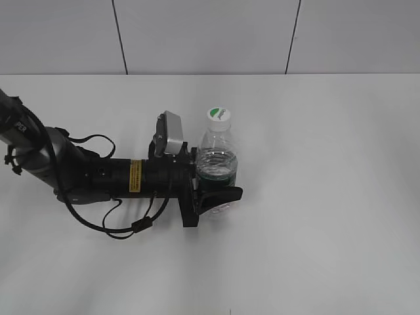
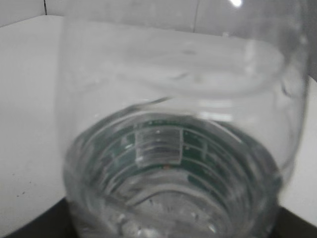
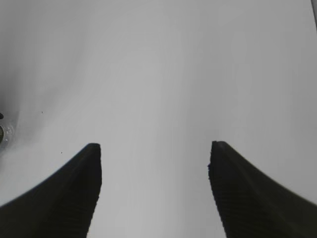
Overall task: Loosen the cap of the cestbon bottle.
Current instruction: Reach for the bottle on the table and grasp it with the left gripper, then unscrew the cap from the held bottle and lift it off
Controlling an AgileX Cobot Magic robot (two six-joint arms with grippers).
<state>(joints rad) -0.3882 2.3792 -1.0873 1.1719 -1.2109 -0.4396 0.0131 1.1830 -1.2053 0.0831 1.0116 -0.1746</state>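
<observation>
The cestbon bottle [image 1: 216,157] stands upright on the white table, clear plastic with a dark green label band. Its cap [image 1: 218,115], white with a green top, sits on the neck. My left gripper [image 1: 220,187] reaches in from the left and is shut on the bottle's lower body at the label. In the left wrist view the bottle [image 2: 173,148] fills the frame and hides the jaws. My right gripper [image 3: 154,158] is open and empty over bare table; it does not show in the exterior view.
The left arm [image 1: 98,174] with its cables lies across the left of the white table [image 1: 328,197]. A grey panelled wall [image 1: 210,33] stands behind the table's far edge.
</observation>
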